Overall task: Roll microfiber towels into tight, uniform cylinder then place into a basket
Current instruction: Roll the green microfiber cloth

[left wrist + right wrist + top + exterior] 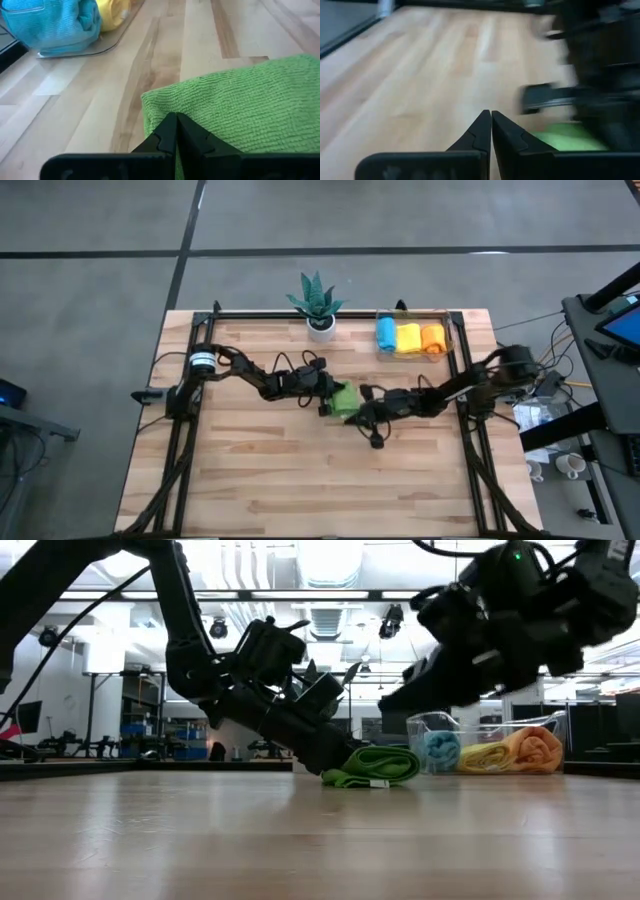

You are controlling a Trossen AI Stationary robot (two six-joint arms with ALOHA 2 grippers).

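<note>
A green towel (344, 399) lies rolled or folded into a low bundle on the table's middle; it also shows in the low view (375, 766). My left gripper (327, 398) is shut at the bundle's left end (176, 119). My right gripper (368, 420) is shut (491, 116) and empty, lifted above the table just right of the towel. The clear basket (448, 330) stands at the far right. It holds a blue roll (386, 335), a yellow roll (408, 337) and an orange roll (432, 338). My left gripper touches the green towel's left end (160, 107) with its shut fingertips. It slants down from the table's left side. No cloth shows between the fingers. The towel lies in a bundle on the table.
A green spiky plant in a white pot (318, 305) stands at the far edge, left of the basket. Bare wood lies toward the near edge (320, 490). A black frame (190, 330) runs along the table's sides.
</note>
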